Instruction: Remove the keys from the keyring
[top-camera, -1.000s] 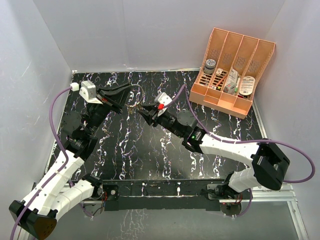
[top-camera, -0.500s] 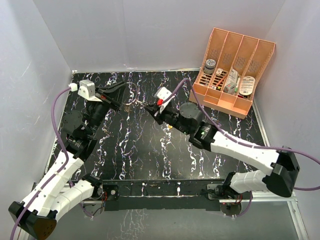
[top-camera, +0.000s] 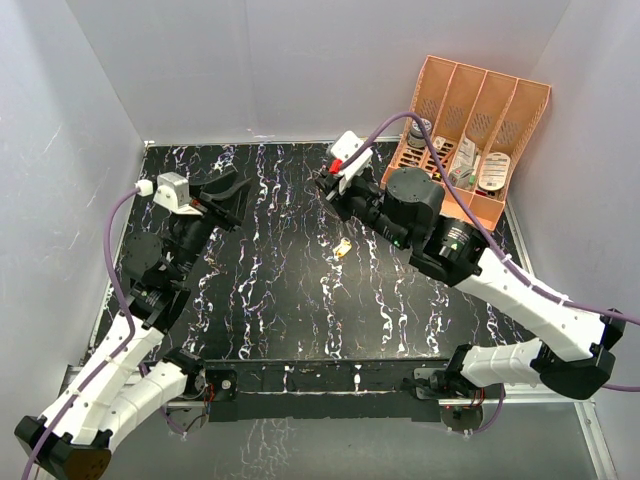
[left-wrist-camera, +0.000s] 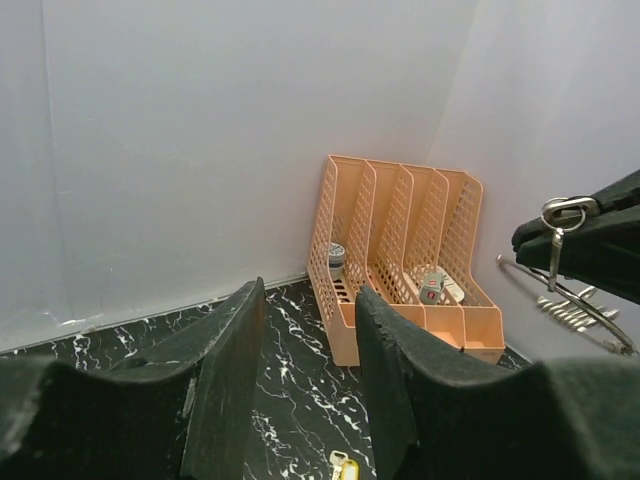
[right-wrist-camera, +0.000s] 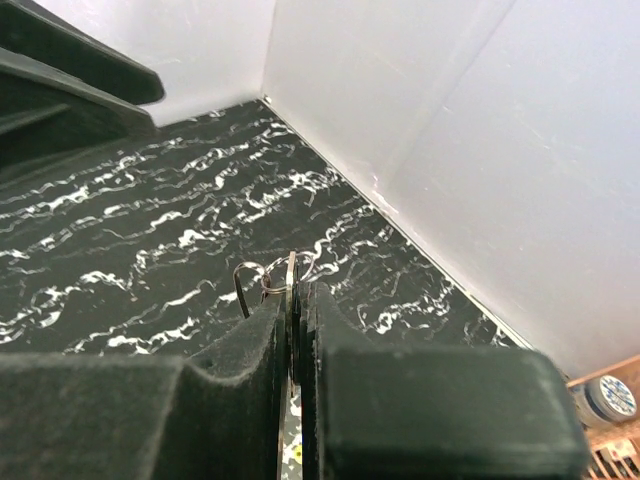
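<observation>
The orange rack (top-camera: 470, 130) sits in the far right corner. My left gripper (top-camera: 232, 196) hangs spread near the left edge. My right gripper (top-camera: 323, 184) pinches the keyring (right-wrist-camera: 290, 272) toward the far edge; a brass key (top-camera: 342, 248) lies mid-table.

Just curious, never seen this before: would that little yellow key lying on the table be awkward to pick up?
Probably. The yellow key lies flat on the smooth-looking table and is far smaller than the open left tool, so it may skid rather than roll when nudged. It looks like stiff metal, so bending seems unlikely.
</observation>
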